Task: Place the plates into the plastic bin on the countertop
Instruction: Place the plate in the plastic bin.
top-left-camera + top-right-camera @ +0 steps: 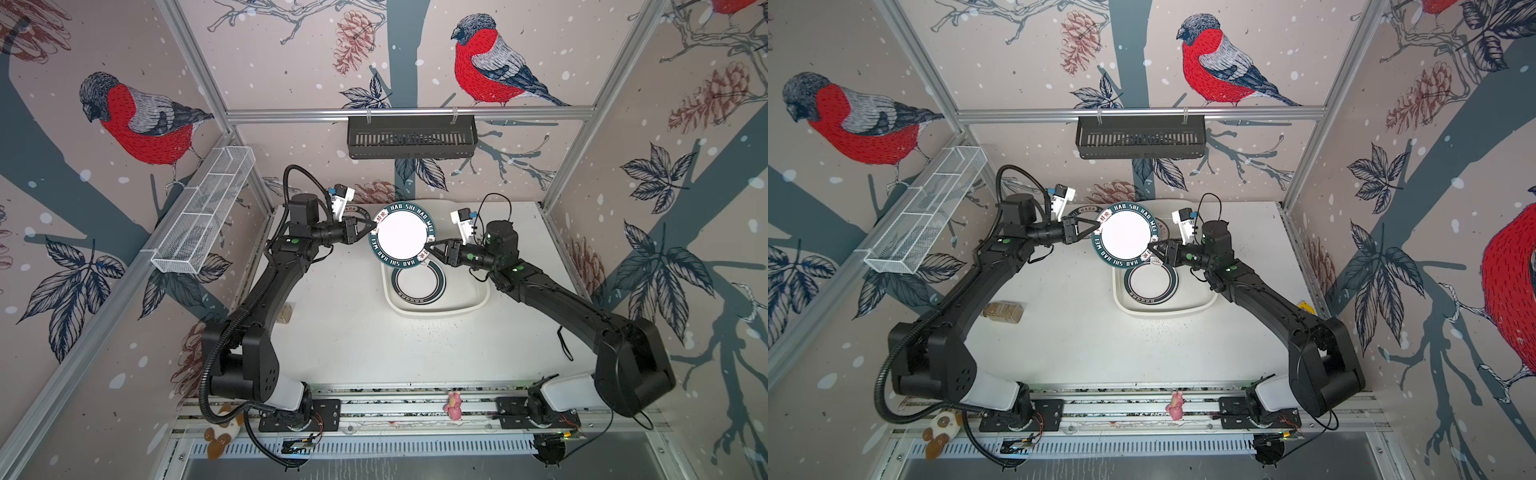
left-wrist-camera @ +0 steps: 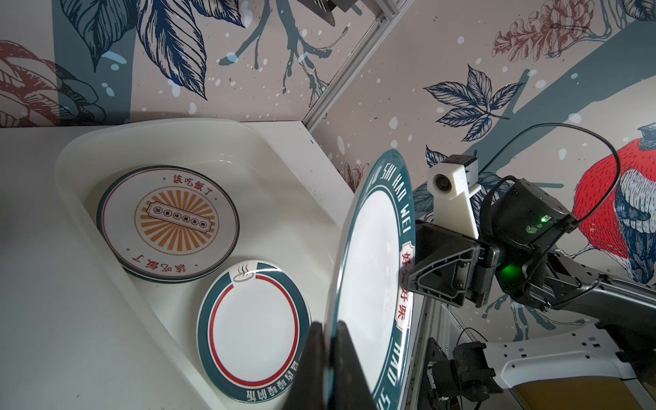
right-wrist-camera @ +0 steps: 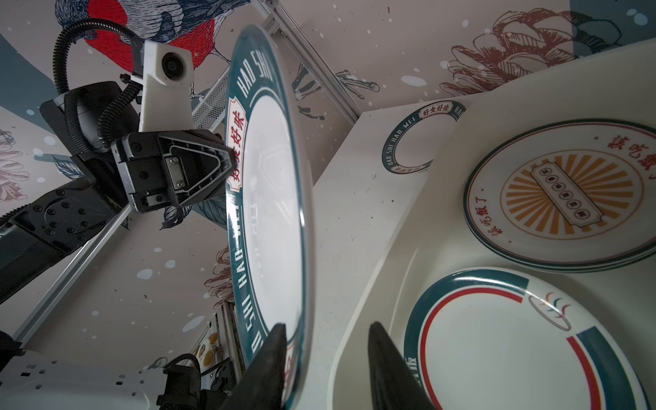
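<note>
Altogether four plate faces show, plus the edges of more beneath one of them. The held plate (image 1: 402,237) (image 1: 1125,236) (image 2: 372,266) (image 3: 273,198), green-rimmed and lettered HAO SHI HAO WEI, hangs face up in the air over the far end of the plastic bin (image 1: 436,311) (image 1: 1163,311) (image 2: 269,184), between the two grippers. The left gripper (image 1: 374,227) (image 1: 1098,226) (image 2: 330,324) is clamped tight on its rim. The right gripper (image 1: 428,251) (image 1: 1149,252) (image 3: 326,324) straddles the opposite rim with its jaws partly apart: one finger (image 3: 275,355) sits at the plate's edge while the other stands clear of it (so no grip on that side).

Inside the bin lie two things. One is a red-ringed plate (image 1: 418,283) (image 1: 1151,282) (image 2: 253,330) (image 3: 504,348) at the near end. The other is a sunburst plate (image 2: 170,220) (image 3: 564,191) topping a short stack; how many lie under it I cannot tell. One more lettered plate (image 1: 360,210) (image 3: 392,142) lies flat on the countertop (image 1: 353,332) (image 1: 1079,332) just outside the bin, on the left arm's side. One black slatted shelf (image 1: 411,137) and one white wire basket (image 1: 203,216) hang on the walls.
</note>
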### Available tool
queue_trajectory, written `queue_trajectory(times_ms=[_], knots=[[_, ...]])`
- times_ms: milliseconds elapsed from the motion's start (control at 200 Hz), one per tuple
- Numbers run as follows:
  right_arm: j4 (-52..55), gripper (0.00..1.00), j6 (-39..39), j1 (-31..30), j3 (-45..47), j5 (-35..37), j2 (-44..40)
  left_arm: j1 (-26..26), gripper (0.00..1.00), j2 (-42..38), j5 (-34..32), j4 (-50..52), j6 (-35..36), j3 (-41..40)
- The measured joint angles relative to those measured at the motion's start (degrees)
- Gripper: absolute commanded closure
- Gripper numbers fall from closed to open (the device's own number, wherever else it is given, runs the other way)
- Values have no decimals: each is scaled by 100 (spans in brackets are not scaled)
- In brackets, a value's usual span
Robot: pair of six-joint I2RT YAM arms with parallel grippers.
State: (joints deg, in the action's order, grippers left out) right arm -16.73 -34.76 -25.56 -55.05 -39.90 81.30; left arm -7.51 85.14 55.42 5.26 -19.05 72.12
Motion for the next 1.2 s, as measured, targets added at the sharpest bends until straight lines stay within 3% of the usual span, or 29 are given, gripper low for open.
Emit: queue_trajectory(times_ms=[770,916,1201], knots=[[-420,91,-437,63,83,-223,153,-96,100,-96,-61,181,339,-2],[-546,92,-557,85,83,-280,223,-96,94,-127,-101,184,437,-4],[-566,95,-555,166,92,-308,321,-96,57,-144,-140,179,385,-4]])
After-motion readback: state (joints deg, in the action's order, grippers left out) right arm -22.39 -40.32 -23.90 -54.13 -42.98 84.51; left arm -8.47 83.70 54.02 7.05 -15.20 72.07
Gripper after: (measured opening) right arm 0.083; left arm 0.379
